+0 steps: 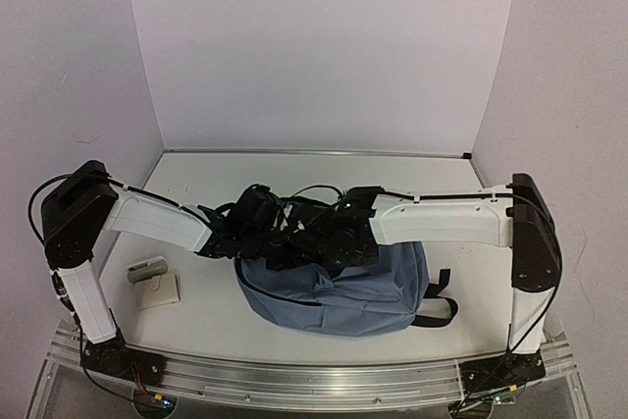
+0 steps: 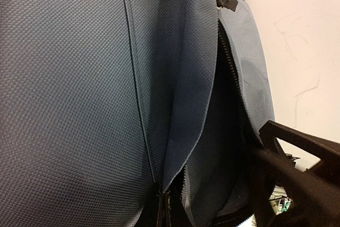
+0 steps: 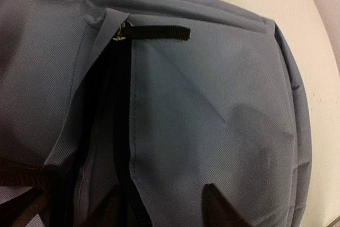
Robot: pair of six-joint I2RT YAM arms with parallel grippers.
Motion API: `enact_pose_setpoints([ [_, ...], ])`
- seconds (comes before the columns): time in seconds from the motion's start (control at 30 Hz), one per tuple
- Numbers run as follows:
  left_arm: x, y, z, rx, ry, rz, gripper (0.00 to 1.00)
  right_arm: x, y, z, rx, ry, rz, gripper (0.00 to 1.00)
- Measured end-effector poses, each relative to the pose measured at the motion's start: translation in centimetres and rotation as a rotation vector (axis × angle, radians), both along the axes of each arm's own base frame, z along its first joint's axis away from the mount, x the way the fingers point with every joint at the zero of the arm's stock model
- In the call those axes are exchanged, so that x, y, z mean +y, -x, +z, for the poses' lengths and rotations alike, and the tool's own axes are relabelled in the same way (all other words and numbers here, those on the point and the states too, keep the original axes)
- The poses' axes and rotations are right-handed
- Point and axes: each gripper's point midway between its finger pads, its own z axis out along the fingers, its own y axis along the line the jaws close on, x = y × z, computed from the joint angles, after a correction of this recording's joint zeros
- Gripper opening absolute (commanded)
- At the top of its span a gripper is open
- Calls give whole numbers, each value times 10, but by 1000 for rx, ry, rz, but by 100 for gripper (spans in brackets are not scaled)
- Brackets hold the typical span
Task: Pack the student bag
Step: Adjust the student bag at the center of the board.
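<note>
The student bag (image 1: pixel 343 291) lies on the desk (image 1: pixel 412 183) between both arms; left gripper (image 2: pixel 167 211) has jaws clenched on its fabric; right gripper (image 3: pixel 162 200) stands released astride the zip (image 3: pixel 126 104); I'd lift left gently, widening the mouth.

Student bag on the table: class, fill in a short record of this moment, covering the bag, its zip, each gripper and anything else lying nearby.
bag: student bag, slate-blue, lying on the table, black straps to the right
zip: partly open, dark inside showing; pull tab at its end
left gripper: shut on the flap edge by the zip
right gripper: open, fingers apart over the fabric at the zip opening
other items: small grey object and cream object left of the bag, too small to identify
</note>
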Motion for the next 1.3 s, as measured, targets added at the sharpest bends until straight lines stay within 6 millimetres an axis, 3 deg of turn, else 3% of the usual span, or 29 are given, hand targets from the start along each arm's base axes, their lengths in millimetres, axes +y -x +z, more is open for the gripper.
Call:
enact_pose_setpoints([
  [0.03, 0, 0, 0, 0, 0, 0, 0, -1, -2, 3, -10, 12, -1, 0],
  [0.5, -11, 0, 8, 5, 53, -19, 0, 12, -10, 75, -111, -160, 14, 0],
  [0.67, -16, 0, 9, 4, 67, -27, 2, 8, -8, 73, -115, -176, 19, 0],
  [0.93, -8, -6, 15, -32, 40, -10, 55, 5, -8, 72, -132, -181, 17, 0],
  [1.13, 21, -10, 52, -85, 0, 30, 73, 3, -8, 75, -142, -192, 15, 0],
  [1.3, 70, -24, 82, -123, -47, 130, 84, 2, -7, 77, -148, -205, 15, 0],
])
